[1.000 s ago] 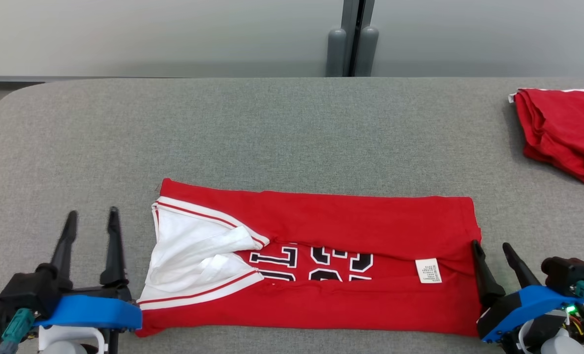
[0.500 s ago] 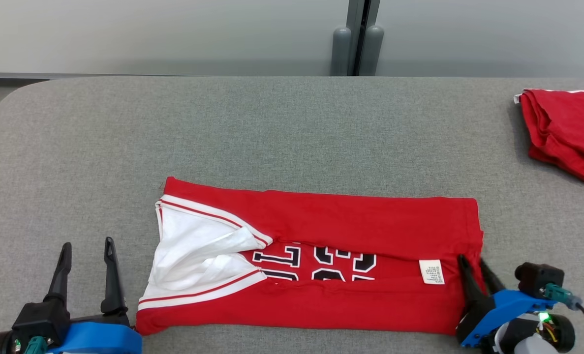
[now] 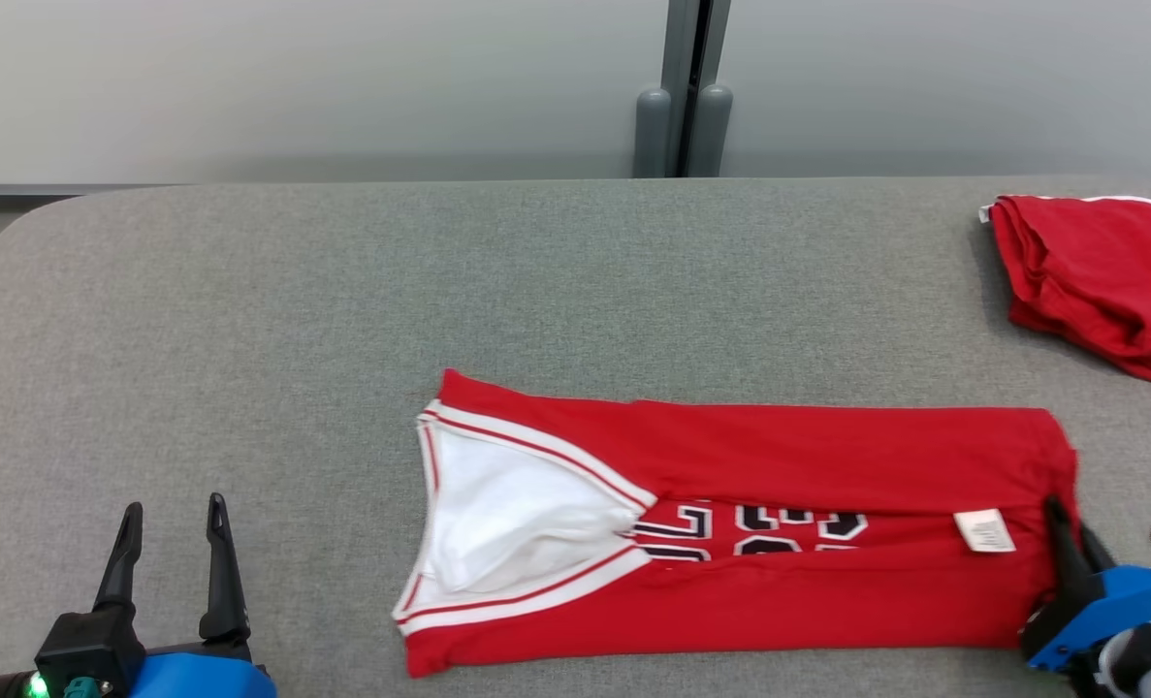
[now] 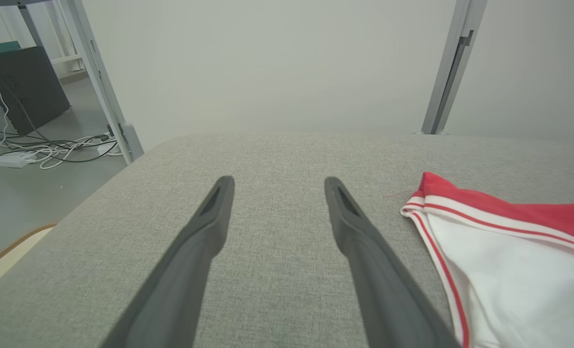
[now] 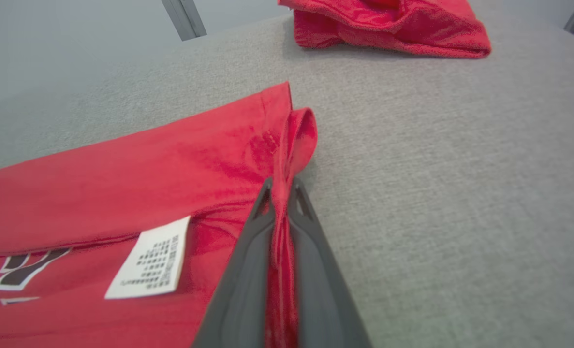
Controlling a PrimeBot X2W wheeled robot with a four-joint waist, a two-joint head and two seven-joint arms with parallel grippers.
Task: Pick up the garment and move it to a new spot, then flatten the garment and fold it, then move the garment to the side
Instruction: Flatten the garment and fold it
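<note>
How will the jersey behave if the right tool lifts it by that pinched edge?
Likely floppy: the jersey bunches into a thin ridge where the right tool pinches its edge. Probably light; it lies flat in thin layers. It may unfold, since just one end is held.

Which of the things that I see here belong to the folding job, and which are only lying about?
In the job:
- jersey, its right edge pinched by the shut right gripper
- left gripper, open, apart from the jersey

Lying about:
- red cloth at the far right of the table
- cables on the floor
</note>
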